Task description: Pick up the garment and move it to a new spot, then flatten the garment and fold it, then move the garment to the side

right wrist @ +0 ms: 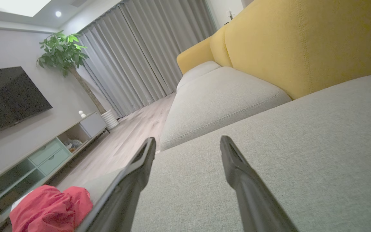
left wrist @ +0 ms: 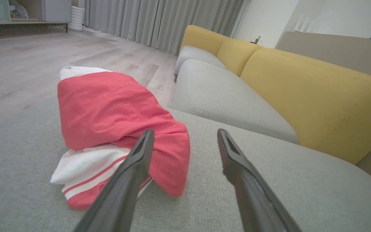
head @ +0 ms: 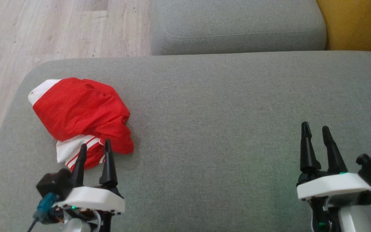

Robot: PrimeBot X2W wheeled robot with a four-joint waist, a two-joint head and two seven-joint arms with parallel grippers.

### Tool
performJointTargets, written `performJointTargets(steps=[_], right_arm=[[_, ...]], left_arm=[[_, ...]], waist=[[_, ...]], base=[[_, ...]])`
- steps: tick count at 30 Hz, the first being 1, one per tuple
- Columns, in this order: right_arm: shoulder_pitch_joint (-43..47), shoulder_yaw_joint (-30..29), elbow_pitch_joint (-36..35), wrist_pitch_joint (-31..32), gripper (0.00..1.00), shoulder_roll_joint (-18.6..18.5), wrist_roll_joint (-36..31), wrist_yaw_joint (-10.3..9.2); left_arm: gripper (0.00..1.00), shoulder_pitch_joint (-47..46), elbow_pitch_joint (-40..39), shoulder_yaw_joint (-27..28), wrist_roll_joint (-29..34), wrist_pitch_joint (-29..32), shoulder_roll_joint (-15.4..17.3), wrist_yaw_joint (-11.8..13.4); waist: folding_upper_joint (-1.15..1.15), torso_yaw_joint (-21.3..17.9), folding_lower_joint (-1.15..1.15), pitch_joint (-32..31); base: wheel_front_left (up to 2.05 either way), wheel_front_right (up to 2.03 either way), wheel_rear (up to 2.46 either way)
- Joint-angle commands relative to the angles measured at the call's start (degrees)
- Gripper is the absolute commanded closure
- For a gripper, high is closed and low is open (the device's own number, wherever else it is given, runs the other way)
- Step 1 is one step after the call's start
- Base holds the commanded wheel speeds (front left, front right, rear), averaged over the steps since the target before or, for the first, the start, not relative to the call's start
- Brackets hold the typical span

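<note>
Garment [head: 79,109] crumpled on grey cushion [head: 237,112], floor [head: 43,32] beside

Head view: left hand [head: 95,143] at lower left, two dark fingers [head: 109,161] spread, pointing up-frame, nothing between them; right hand [head: 315,126] at lower right, fingers likewise spread and empty, leaning slightly leftward; white wrist housing [head: 92,198] behind left hand; hands well apart
</note>
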Motion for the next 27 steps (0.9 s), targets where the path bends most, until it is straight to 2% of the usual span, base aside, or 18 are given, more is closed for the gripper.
performJointTargets(steps=[1,24,27], right_arm=[[-1.4,1.2,-2.4,-0.7,0.00,-0.6,-1.7,0.53],[-0.8,4.3,-1.6,-5.4,0.00,-0.7,-24.5,0.72],[-0.6,4.5,-2.2,-6.0,0.00,-0.7,-24.6,0.74]], left_arm=[[0.00,-3.4,-1.9,0.5,1.6,-0.7,1.4,0.4],[0.00,-7.2,-0.5,-13.3,16.3,-5.3,7.8,9.1],[0.00,-6.8,-1.5,-13.3,15.6,-5.9,7.4,9.8]], waist=[[0.00,0.0,0.00,0.0],[0.00,0.0,0.00,-0.2],[0.00,0.2,0.00,-0.1]], base=[[0.00,0.00,0.00],[0.00,0.00,0.00],[0.00,0.00,0.00]])
